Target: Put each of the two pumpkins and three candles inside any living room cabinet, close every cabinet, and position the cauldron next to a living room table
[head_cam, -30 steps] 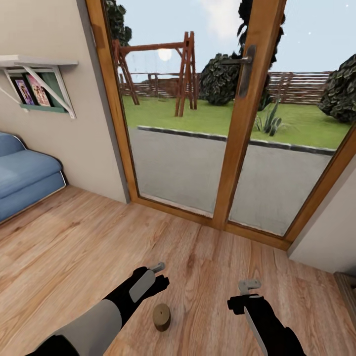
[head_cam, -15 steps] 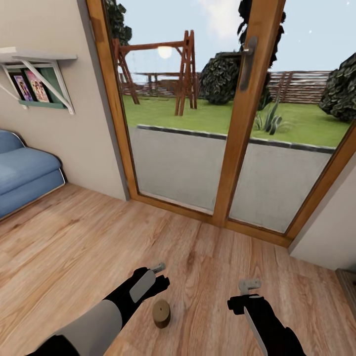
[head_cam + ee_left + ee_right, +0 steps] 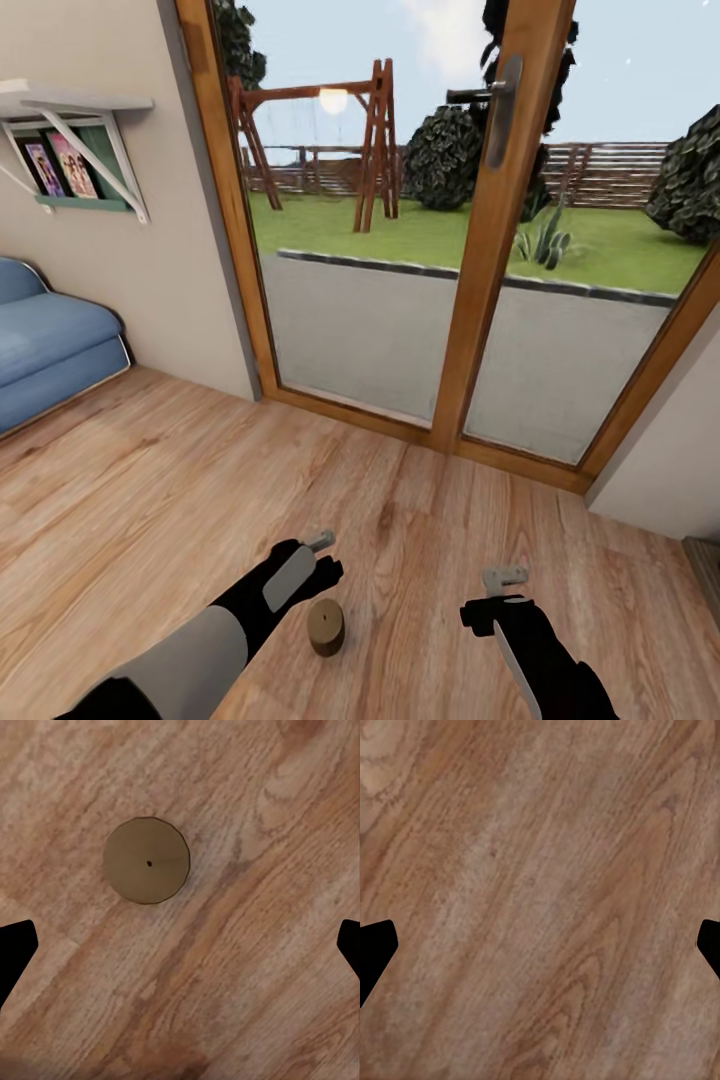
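Shifted slightly against a second ago: room and candle in the head view; both arms hold the same spots there.

Largest: wooden floor [image 3: 150, 500], running up to glazed doors [image 3: 370, 300] with orange-brown frames and a dark handle [image 3: 500, 110]; lawn, swing frame and fence visible through the glass. Blue sofa [image 3: 50, 350] at far left against the wall, beneath a white shelf [image 3: 75, 105] with pictures.

Left arm reaches low over the floor; left gripper [image 3: 322, 545] hangs above the boards, fingers [image 3: 15, 949] spread wide at the edges of the wrist view, grasping nothing. Right gripper [image 3: 505, 577] likewise over bare floor, well apart from the candle, fingers [image 3: 375, 952] released and wide.

Candle stands upright on the floor, just beside the left gripper and nearer the robot; in the left wrist view its round top [image 3: 146, 861] with a tiny dark wick sits between the fingers' lines, untouched.
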Available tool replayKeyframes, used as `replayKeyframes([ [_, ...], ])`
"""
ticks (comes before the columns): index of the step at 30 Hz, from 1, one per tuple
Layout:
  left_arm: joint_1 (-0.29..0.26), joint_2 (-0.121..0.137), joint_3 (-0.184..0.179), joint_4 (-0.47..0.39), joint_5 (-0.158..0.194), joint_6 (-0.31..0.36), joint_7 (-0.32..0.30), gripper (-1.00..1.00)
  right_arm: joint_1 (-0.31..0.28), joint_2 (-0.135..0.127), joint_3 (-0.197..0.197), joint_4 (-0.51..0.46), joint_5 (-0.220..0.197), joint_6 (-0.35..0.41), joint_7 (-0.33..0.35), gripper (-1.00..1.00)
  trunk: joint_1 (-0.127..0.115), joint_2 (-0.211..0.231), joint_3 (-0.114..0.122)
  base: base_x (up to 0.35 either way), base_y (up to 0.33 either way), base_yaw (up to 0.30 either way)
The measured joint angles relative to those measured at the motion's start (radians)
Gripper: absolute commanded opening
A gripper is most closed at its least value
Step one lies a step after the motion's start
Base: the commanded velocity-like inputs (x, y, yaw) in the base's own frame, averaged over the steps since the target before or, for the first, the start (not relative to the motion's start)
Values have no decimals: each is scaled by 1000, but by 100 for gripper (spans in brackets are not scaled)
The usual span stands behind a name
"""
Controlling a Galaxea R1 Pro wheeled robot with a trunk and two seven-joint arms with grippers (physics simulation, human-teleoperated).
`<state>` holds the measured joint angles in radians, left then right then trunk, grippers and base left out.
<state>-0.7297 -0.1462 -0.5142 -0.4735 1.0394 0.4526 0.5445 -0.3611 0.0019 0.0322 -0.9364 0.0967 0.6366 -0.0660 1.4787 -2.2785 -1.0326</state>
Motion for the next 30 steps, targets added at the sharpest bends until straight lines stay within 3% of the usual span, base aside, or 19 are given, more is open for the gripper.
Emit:
replayKeyframes([
  [19, -2, -3, -1, -12, 1, 2, 0, 100, -1, -2, -1, -10, 1, 1, 12, 100, 73, -133, -60, 0, 0, 0],
  [21, -2, -3, -1, -12, 1, 2, 0, 100, -1, -4, -2, -26, 0, 1, 53, 100, 80, -147, -66, 0, 0, 0],
  [23, -2, -3, -2, -13, 1, 1, 0, 100, -1, -6, -8, -108, -2, 2, 177, 100, 88, -161, -72, 0, 0, 0],
  [25, -2, -3, -2, -13, 1, 1, 0, 100, -1, -7, -43, -212, -3, 6, 306, 100, 96, -175, -78, 0, 0, 0],
  [27, -2, -3, -3, -13, 1, 2, 0, 100, -1, -2, -129, -310, -7, 10, 405, 100, 103, -189, -85, 0, 0, 0],
  [30, -2, -3, -3, -13, 1, 2, 0, 100, -1, 1, -236, -389, -35, 12, 486, 100, 115, -210, -94, 0, 0, 0],
])
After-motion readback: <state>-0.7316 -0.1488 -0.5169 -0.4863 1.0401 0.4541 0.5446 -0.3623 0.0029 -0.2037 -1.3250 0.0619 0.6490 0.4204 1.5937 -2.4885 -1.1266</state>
